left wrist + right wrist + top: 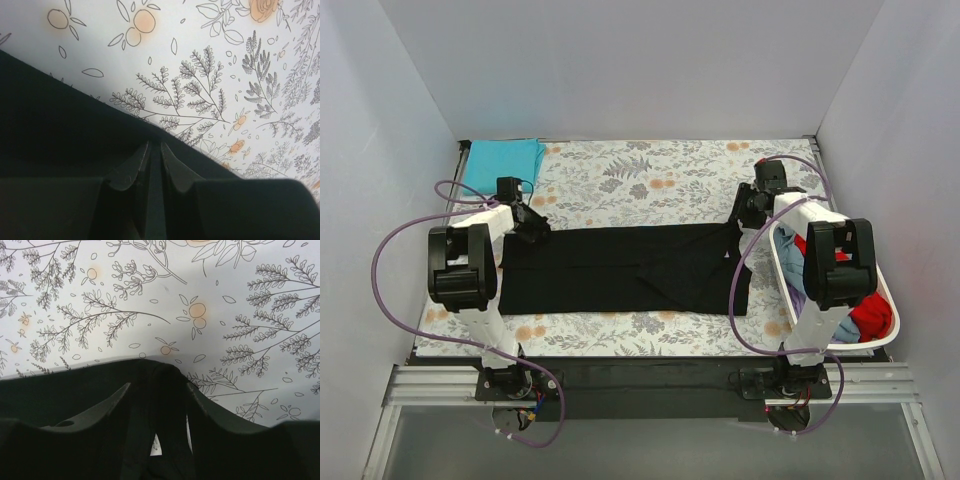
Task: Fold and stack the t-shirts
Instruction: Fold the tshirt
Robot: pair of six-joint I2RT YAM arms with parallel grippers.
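The floral-covered bench (650,165) carries the black t-shirt (620,268), spread flat in a long band that runs from the left hand (532,228) to the right hand (748,212), each at one of its far corners. From above, the wrists hide the fingertips, so only the wrist views show them. The left hand's fingers (134,170) are all but closed, black cloth at their tips and filling the lower left of that view. The right hand's fingers (111,405) stand a little wider, opening around a raised hump of the same cloth. A small white patch (156,444) low between them is too unclear to name. Just beside the right hand, on its outer side, sits the white basket (892,305), largely covered by the right arm. A red shirt (872,316) and a light-blue one (796,278) show inside it. Beyond the left hand, in the far corner, lies the folded teal shirt (502,163), seen only from above.
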